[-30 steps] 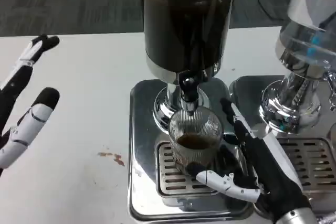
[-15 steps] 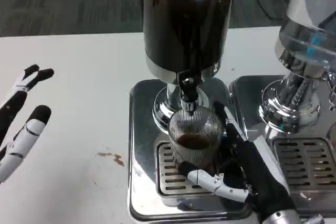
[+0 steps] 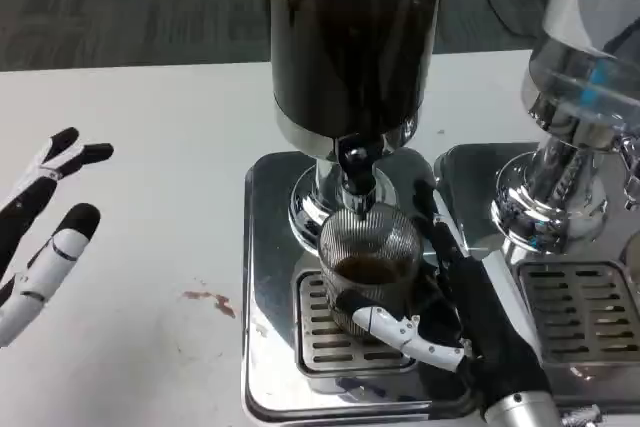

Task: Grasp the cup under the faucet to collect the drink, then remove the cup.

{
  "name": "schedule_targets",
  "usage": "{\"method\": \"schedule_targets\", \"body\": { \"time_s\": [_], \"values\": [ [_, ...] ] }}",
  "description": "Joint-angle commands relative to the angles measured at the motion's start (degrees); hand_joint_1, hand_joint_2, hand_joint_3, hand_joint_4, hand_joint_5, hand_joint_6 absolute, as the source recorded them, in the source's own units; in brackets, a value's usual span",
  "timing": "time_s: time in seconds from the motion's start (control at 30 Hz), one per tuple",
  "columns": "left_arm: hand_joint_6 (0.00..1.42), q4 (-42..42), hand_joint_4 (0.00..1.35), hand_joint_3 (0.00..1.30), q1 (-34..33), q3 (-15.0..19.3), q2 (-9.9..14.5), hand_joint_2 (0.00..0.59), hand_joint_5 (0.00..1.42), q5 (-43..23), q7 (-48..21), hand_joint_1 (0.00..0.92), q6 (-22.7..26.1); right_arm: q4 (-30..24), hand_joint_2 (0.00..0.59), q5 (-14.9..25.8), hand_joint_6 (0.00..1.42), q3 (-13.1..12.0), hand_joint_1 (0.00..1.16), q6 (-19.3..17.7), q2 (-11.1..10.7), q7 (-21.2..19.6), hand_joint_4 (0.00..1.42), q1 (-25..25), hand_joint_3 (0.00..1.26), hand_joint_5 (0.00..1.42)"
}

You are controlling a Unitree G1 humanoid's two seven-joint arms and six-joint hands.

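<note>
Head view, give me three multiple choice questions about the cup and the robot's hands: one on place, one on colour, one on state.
1. Where does the ribbed glass cup stand?
A. On the drip grate under the faucet
B. On the bare white table
C. Under the right-hand dispenser

2. What colour is the drink in the cup?
A. Clear
B. Dark brown
C. Orange

3. What is the left hand doing?
A. Gripping the cup
B. Pressing the faucet
C. Hovering open over the table

Answers:
1. A: the cup sits on the slotted drip grate right below the faucet.
2. B: a dark brown pool fills its bottom.
3. C: its fingers are spread and hold nothing, while the right hand is open around the cup.
</note>
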Motion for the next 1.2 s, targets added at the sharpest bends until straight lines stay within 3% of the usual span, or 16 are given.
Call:
{"method": "schedule_targets", "body": {
  "time_s": [0.03, 0.53, 1.2],
  "values": [
    [0.00, -0.69, 0.00, 0.24, 0.90, 0.29, 1.36, 0.246, 0.10, -0.15, 0.18, 0.000, 0.66, 1.43, 0.121, 0.56, 0.31, 0.70, 0.81, -1.12, 0.73, 0.07, 0.05, 0.08, 0.00, 0.10],
    [0.00, -2.15, 0.00, 0.26, 1.93, 0.46, 3.04, 0.251, 0.11, -1.27, -0.13, 0.000, 1.52, 3.90, 0.121, 0.37, 0.40, 1.69, 0.81, -0.80, 1.83, 0.27, 0.14, -1.59, 0.00, 0.19],
    [0.00, -4.08, 0.00, 0.31, 3.82, 1.36, 2.66, 0.256, 0.12, -1.08, 0.40, 0.000, 2.50, 6.69, 0.128, -0.15, 0.57, 1.24, 0.89, -2.48, 3.54, -3.05, 0.30, -1.98, 0.21, 0.39]
  ]
}}
